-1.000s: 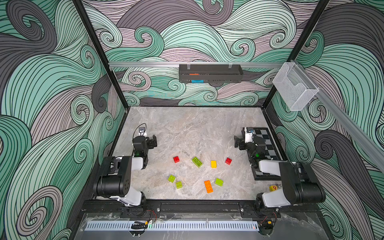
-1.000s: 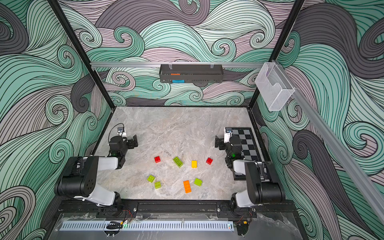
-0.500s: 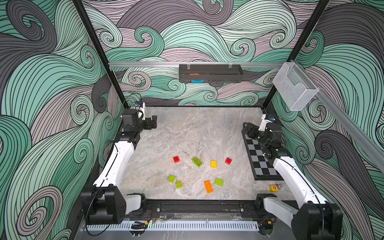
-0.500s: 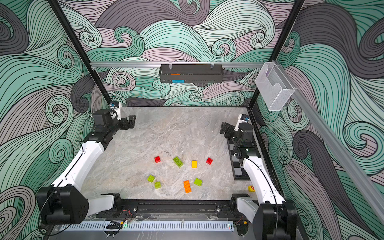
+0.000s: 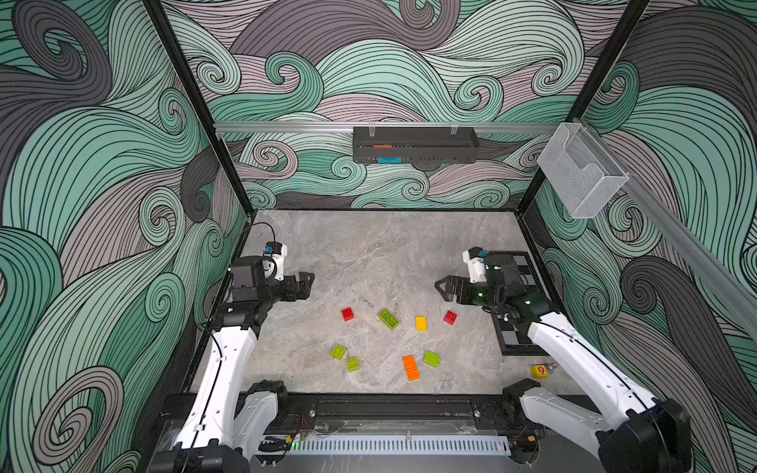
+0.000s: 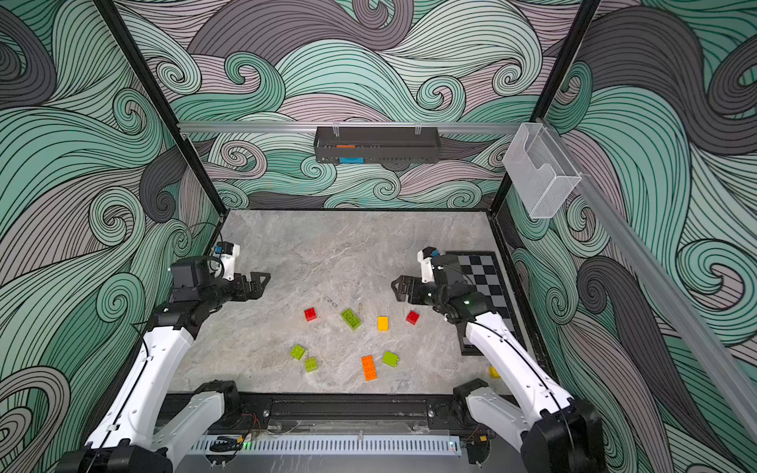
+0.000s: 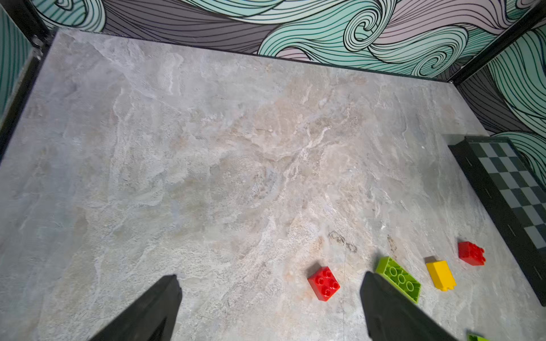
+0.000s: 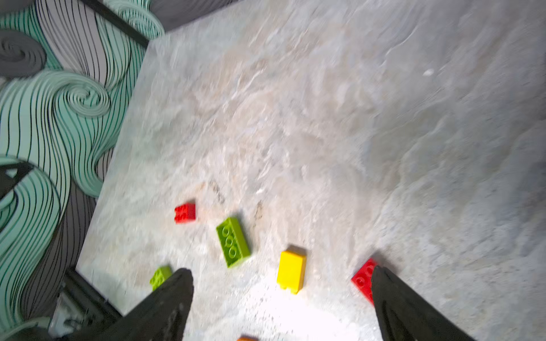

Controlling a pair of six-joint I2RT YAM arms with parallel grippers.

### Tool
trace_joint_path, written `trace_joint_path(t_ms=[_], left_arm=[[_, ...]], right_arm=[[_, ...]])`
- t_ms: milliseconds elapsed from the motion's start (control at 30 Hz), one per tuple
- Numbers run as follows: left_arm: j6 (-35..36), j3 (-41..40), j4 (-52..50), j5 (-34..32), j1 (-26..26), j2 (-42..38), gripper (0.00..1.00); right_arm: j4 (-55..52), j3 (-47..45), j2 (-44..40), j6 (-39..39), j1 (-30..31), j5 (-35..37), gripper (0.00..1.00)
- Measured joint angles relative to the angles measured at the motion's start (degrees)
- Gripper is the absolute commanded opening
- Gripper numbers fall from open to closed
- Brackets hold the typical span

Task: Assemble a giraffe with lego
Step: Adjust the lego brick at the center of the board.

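Observation:
The lego lies as several loose bricks on the marble table; no giraffe is in view. In both top views I see a red brick (image 5: 347,314), a long lime brick (image 5: 388,319), a yellow brick (image 5: 420,323), a second red brick (image 5: 449,317), a long orange brick (image 5: 411,367) and small lime bricks (image 5: 338,351). My left gripper (image 5: 305,282) (image 7: 270,277) hovers open and empty, left of the red brick (image 7: 323,283). My right gripper (image 5: 444,286) (image 8: 281,270) is open and empty above the yellow brick (image 8: 291,271) and the other red brick (image 8: 362,277).
A black checkerboard mat (image 5: 512,340) lies along the right edge under the right arm. A yellow cube with a red 9 (image 5: 539,371) sits near the front right. A black tray (image 5: 413,143) and a clear bin (image 5: 581,180) hang on the walls.
Both arms unfolded from near their bases, reached out along the side walls, then swung inward toward the bricks. The bricks have not moved.

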Motion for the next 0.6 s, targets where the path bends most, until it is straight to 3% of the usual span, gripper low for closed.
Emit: trace_joint_path(t_ms=[267, 600], left_arm=[[0.1, -1.2, 3.2, 2.2, -1.3, 0.9, 0.99], [0.3, -1.1, 3.4, 2.3, -1.6, 0.9, 0.99]], right_arm=[[-2.5, 1.6, 9.3, -2.1, 16.9, 5.4, 0.92], [-5.5, 5.4, 19.7, -2.7, 22.6, 11.6, 0.85]])
